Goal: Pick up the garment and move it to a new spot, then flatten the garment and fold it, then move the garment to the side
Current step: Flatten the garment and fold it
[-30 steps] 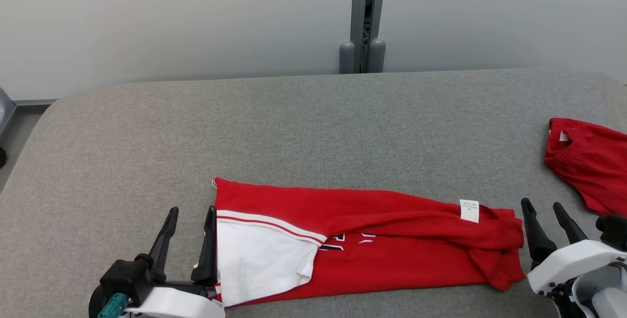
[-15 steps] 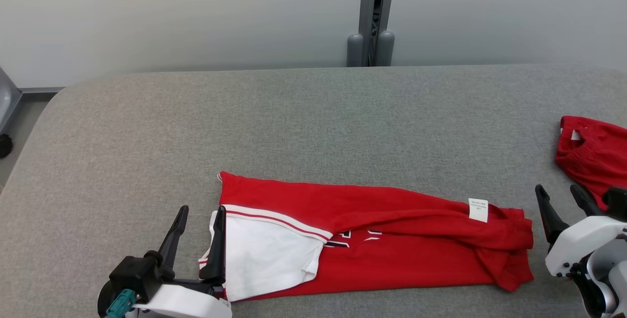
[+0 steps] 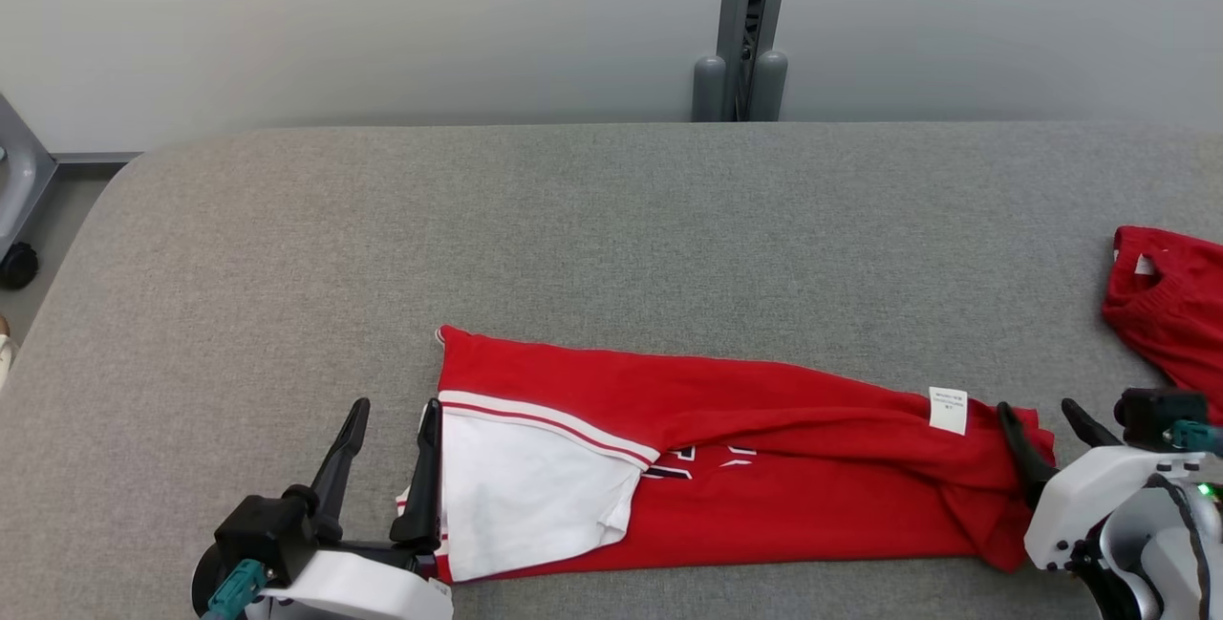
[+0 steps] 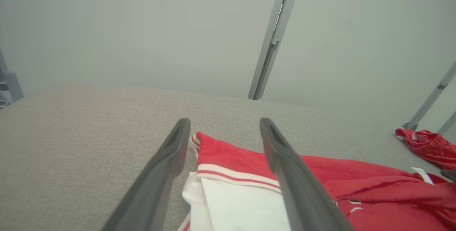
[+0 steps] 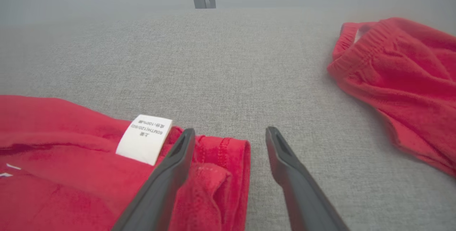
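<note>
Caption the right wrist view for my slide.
Open right gripper poised at the end of the red garment, beside its white label.

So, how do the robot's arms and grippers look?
Both the left gripper and the right gripper have two long, dark, tapered fingers on black mounts, with glossy white wrist shells. Each wrist carries a teal connector; a small green light glows on the right one.

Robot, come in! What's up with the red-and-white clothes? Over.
Both open: left gripper at white end, right gripper at tag end. The garment lies folded on table, ungripped. Other red cloth apart, right.
</note>
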`<state>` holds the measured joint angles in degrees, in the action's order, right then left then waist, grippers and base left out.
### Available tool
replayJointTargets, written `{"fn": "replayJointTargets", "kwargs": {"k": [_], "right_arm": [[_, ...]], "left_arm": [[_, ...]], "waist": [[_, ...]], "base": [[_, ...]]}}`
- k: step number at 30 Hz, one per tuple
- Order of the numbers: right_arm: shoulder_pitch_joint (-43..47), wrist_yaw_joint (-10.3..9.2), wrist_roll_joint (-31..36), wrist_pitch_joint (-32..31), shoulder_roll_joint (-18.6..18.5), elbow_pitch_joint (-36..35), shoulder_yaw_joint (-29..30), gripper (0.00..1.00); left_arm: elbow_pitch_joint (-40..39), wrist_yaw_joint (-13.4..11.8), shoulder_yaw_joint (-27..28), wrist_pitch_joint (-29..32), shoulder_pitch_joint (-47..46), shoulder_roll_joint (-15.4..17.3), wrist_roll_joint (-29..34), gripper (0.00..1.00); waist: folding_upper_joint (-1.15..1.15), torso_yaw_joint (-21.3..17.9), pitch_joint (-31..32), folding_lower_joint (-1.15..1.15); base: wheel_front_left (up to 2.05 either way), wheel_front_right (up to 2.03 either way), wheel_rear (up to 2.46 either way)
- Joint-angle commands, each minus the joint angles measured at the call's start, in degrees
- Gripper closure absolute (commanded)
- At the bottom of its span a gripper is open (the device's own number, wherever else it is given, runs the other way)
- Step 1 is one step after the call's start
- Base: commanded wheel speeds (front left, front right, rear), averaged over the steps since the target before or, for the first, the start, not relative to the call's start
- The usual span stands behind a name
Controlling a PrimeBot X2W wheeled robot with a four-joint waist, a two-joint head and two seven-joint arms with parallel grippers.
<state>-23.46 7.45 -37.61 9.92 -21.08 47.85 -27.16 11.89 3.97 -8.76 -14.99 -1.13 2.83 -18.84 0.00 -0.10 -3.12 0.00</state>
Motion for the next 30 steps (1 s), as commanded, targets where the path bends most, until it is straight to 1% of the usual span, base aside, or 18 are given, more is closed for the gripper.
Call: {"fn": "replayJointTargets", "kwargs": {"k": [1,4,7,10,16,22,30], "right_arm": [[0.48,0.08,-1.46,-0.16,-0.17,-0.78,-1.27,0.00],[0.87,0.05,-3.17,-0.33,-1.13,-1.46,-3.72,0.00],[0.61,0.05,-3.39,-0.54,-2.06,0.61,-4.84,0.00],[0.51,0.06,-4.66,-0.96,-1.14,2.36,-5.22,0.00],[1.84,0.05,-12.09,-2.44,-0.50,0.15,-6.09,0.00],[2.53,0.05,-15.63,-2.03,-1.36,0.35,-7.16,0.00],[3.43,0.05,-22.84,-1.90,-1.25,-0.39,-7.98,0.00]], "left_arm": [[0.14,0.04,0.18,-0.22,-0.39,0.20,-0.42,0.00],[0.27,-0.07,0.06,-0.22,-0.31,0.20,-0.54,0.00],[0.40,-0.09,-0.04,-0.22,-0.30,0.20,-0.68,0.00],[0.45,-0.08,-0.19,-0.22,-0.39,0.20,-0.70,0.00],[0.51,0.09,-0.12,-0.22,-0.55,0.20,-0.35,0.00],[0.78,0.27,-0.30,-0.22,-0.46,0.20,0.01,0.00],[0.95,0.55,-0.60,-0.22,-0.72,0.20,0.38,0.00]], "waist": [[0.00,-0.16,0.05,0.00],[0.00,-0.43,0.10,0.00],[0.00,-0.64,0.15,0.00],[0.00,-0.70,0.19,0.00],[0.00,-0.77,0.00,0.00],[0.00,-0.63,-0.13,0.00],[0.00,-0.46,-0.76,0.00]], "base": [[0.00,0.00,0.00],[0.00,0.00,0.00],[0.00,0.00,0.00],[0.00,0.00,0.00],[0.00,0.00,0.00],[0.00,0.00,0.00],[0.00,0.00,0.00]]}}
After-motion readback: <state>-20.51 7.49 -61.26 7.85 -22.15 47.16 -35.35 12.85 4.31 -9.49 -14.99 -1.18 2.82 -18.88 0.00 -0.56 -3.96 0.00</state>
